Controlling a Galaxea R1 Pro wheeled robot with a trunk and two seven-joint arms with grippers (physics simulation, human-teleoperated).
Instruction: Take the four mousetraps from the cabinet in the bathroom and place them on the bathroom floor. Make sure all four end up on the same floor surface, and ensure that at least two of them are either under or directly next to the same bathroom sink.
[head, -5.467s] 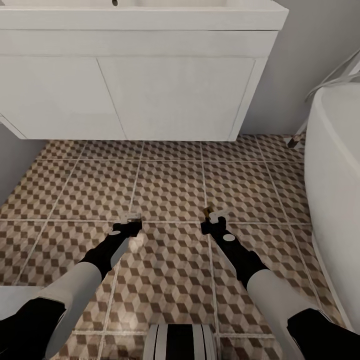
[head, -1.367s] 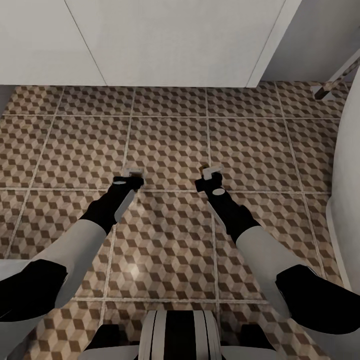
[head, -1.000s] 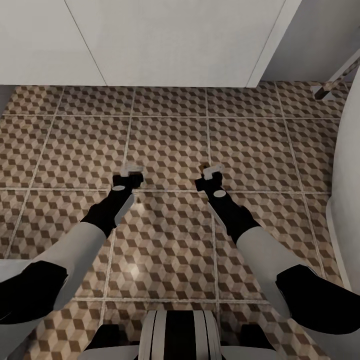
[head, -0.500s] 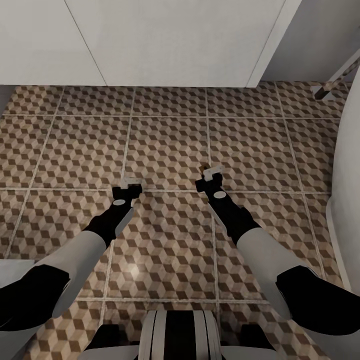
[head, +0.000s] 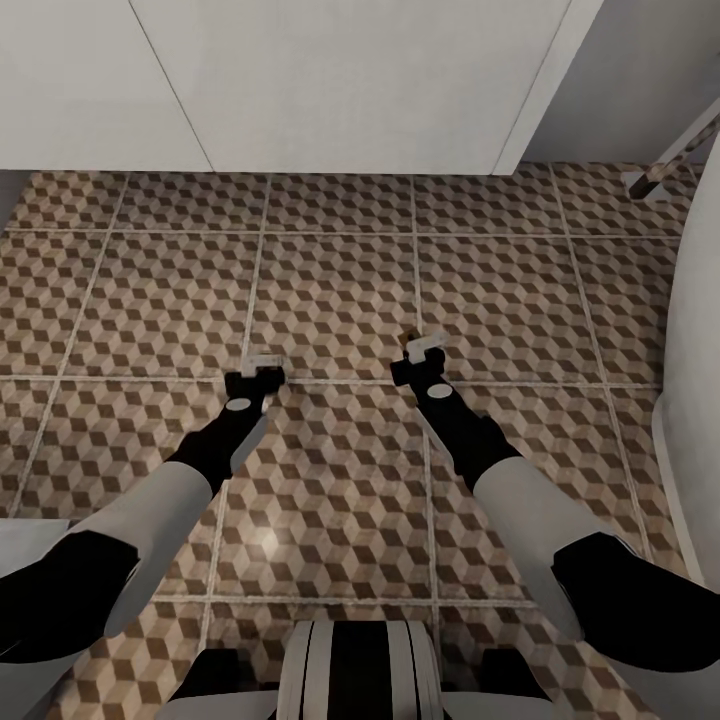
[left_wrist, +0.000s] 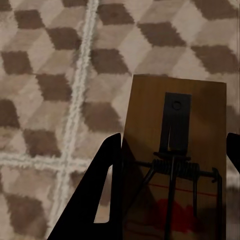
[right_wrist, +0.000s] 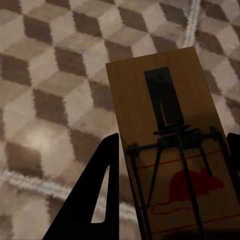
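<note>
Head view: left claw (head: 264, 366) and right claw (head: 424, 347) each clamped on 1 mousetrap (left_wrist: 175, 160), (right_wrist: 167, 140) | low over bathroom floor (head: 340, 290) | risk: dropping from here, a trap may bounce or flip, landing away from the sink cabinet (head: 330, 80)

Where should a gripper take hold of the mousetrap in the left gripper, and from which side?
By the long side edges of the wooden board, as the left gripper does now: one finger sits at each edge of the mousetrap. Come in along the board's length from the end with the red rat print. The board is thin and flat, and the spring and bar sit along its middle, so the edges are probably safest.
</note>
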